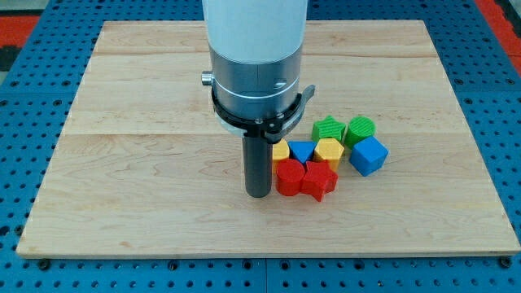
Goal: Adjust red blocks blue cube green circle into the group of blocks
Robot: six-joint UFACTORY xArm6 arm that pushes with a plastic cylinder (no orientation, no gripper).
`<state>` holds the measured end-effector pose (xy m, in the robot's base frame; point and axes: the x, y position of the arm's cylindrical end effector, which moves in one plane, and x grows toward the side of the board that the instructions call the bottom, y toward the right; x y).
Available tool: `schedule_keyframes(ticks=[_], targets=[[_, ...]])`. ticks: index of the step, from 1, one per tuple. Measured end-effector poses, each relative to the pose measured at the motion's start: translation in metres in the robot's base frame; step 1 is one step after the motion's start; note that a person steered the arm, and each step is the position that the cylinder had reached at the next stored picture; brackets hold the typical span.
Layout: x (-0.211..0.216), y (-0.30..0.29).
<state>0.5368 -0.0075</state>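
My tip (259,194) rests on the board just left of a red round block (288,177), touching or nearly touching it. A red star block (319,180) sits right against that block's right side. Behind them lie a small yellow block (281,151), a blue triangle block (302,150) and a yellow hexagon block (329,151). A green star block (327,129) and a green circle block (360,130) stand at the back of the cluster. A blue cube (369,155) is at the cluster's right end. All blocks are packed close together.
The wooden board (146,163) lies on a blue pegboard table (32,98). The arm's wide grey and white body (256,65) hangs over the board's centre and hides the part behind it.
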Motion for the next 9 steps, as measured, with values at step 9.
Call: schedule_keyframes(ticks=[9], targets=[[-0.031,0.222]])
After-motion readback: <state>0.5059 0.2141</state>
